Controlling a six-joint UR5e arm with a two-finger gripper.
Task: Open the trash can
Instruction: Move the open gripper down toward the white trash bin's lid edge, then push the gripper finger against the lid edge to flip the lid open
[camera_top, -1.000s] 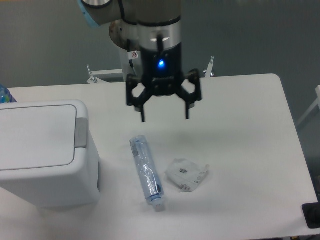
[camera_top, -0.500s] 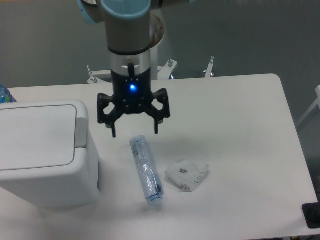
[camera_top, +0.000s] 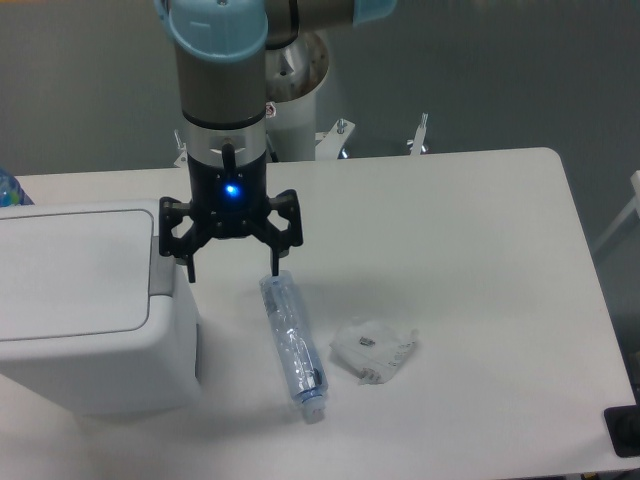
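Note:
The trash can (camera_top: 80, 320) is a big white box at the left of the table, its flat lid down and its grey push tab (camera_top: 161, 268) on the right edge of the top. My gripper (camera_top: 232, 273) hangs open just right of that tab, its left fingertip (camera_top: 190, 272) close beside the can's upper right corner. Nothing sits between the fingers. A blue light glows on the gripper body.
A crushed clear plastic bottle (camera_top: 293, 345) lies on the white table (camera_top: 480, 260) right below the gripper. A crumpled clear wrapper (camera_top: 374, 349) rests to its right. A blue bottle top (camera_top: 8, 188) peeks in at the far left edge.
The arm has travelled left and slightly down across the table, from above the middle to the can's right edge. The gripper stayed open. The lid has not moved.

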